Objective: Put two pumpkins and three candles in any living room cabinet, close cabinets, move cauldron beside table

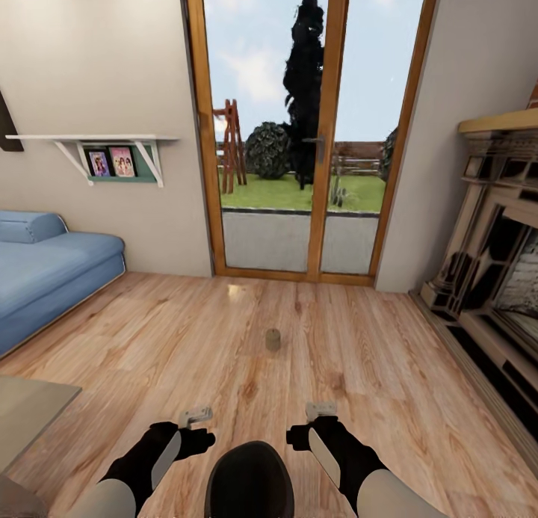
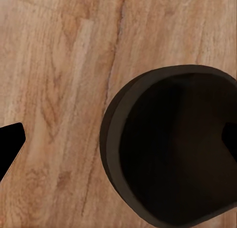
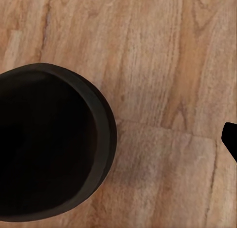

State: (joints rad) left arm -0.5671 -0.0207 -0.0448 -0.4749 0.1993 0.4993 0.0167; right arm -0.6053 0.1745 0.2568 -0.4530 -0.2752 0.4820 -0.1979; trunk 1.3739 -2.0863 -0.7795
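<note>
While beyond both fingers, the candle [image 1: 273, 340] stands on the floor [image 1: 359, 353].

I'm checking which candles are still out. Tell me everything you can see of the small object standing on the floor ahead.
The small object is a short, stubby cylinder, tan-brown, likely a candle, though too small to be sure. It stands upright and alone on the wooden floor, ahead of both grippers and in front of the glass door. Nothing touches it but the floor. No wick or flame can be made out.
</note>
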